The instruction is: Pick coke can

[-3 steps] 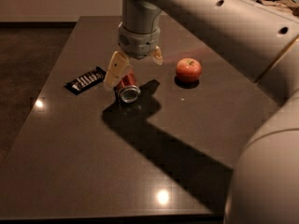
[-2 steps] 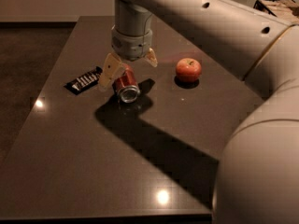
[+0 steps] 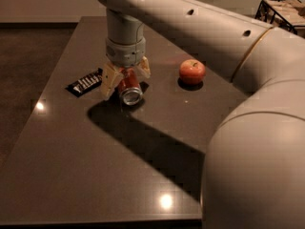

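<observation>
Directly below the beige two-finger gripper [image 3: 126,78], the small red cylindrical coke can [image 3: 129,87] is laid sideways (long axis near-far). It is straddled by spread fingers, not yet clamped.

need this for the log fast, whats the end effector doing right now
End effector: open, straddling the coke can, which lies on its side; not clamped on it yet.

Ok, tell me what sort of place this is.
Likely an office or lab snack area: a dark glossy table holding a can, an apple and a candy bar. The gripper is down over the can.
</observation>
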Action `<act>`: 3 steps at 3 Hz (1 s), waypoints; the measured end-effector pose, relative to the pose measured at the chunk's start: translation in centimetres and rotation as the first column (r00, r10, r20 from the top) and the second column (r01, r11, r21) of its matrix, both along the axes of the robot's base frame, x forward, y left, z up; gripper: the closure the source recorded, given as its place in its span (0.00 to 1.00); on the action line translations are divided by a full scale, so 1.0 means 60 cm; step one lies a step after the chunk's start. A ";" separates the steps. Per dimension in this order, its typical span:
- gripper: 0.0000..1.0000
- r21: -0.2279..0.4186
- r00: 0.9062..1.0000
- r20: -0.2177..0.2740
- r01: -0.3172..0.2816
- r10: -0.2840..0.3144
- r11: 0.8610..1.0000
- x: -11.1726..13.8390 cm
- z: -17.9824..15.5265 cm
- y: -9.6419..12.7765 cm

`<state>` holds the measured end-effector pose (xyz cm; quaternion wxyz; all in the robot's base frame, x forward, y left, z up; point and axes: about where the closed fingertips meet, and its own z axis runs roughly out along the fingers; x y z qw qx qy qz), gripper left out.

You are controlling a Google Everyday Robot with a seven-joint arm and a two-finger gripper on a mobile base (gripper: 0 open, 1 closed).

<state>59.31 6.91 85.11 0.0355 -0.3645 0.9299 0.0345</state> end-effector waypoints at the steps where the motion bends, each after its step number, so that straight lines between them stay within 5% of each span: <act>1: 0.42 -0.016 1.000 -0.001 -0.014 0.014 1.000 0.003 -0.002 0.000; 3: 0.88 0.000 0.990 0.018 -0.143 0.143 0.990 0.007 0.049 -0.002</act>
